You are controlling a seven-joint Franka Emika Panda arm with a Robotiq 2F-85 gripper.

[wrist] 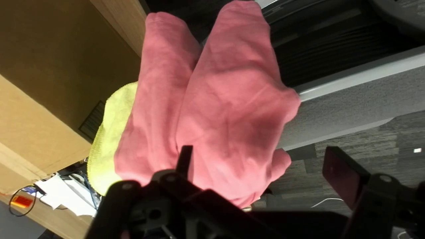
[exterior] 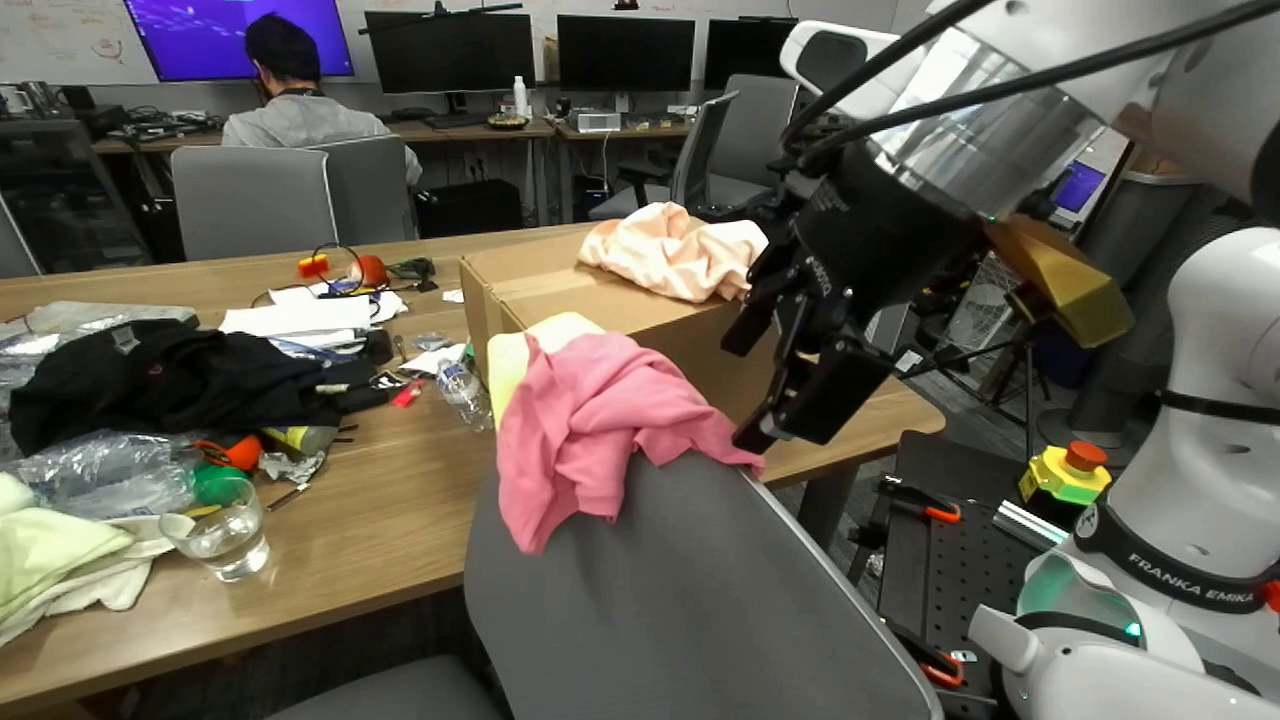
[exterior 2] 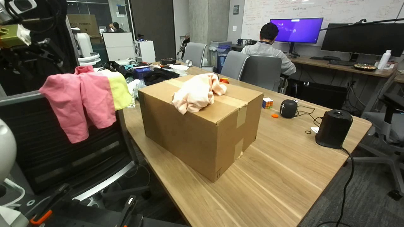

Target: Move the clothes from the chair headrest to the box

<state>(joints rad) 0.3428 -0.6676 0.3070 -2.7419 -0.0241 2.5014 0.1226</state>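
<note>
"FRANKA EMIKA" runs in white capitals along the black band [exterior: 1180, 580] around the robot base [exterior: 1165, 490] in an exterior view, "ROBOTS" stands on a brown panel [exterior 2: 82, 29], small printed arrows [exterior 2: 218, 172] mark the cardboard box [exterior 2: 183, 138], and handwriting [exterior 2: 277, 12] on the whiteboard [exterior 2: 334, 12] is unreadable.

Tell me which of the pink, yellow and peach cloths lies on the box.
The peach cloth lies on the box; the pink cloth and yellow cloth hang on the chair back.

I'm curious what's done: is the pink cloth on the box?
No, the pink cloth hangs over the chair back; a peach cloth lies on the box.
</note>
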